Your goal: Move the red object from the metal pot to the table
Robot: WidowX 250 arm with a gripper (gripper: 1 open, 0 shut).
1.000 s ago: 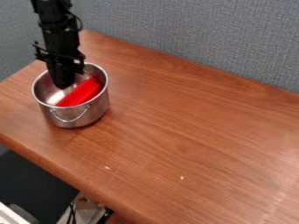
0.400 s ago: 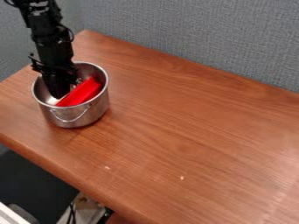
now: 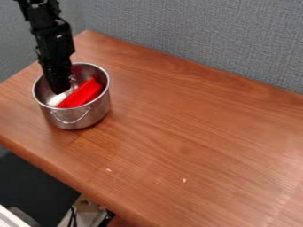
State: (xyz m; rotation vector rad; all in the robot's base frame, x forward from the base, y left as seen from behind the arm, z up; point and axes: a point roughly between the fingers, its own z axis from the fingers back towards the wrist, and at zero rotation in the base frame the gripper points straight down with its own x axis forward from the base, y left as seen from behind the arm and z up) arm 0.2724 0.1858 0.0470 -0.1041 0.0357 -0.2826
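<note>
At about ten o'clock on the surface (image 3: 190, 124), near its left corner, stands one metal pot (image 3: 73, 110), round and shiny, with a thin wire handle hanging down its front side. One red object (image 3: 84, 91) lies inside it, leaning across the interior from roughly seven o'clock up to the rim at two o'clock, so that its upper end rests against the pot's inner wall. One black arm comes down from the top left of the view, and its single gripper (image 3: 56, 82) points straight down into the pot at the nine o'clock side, just beside the left end of the red object. The jaws are drawn fully together. Their tips sit low in the pot, hidden partly by the arm's own dark body, so whether they pinch the red piece or only touch it cannot be told from this view. Everything else of the reddish-brown wooden surface, from twelve round to six o'clock, carries nothing but grain and gloss.
</note>
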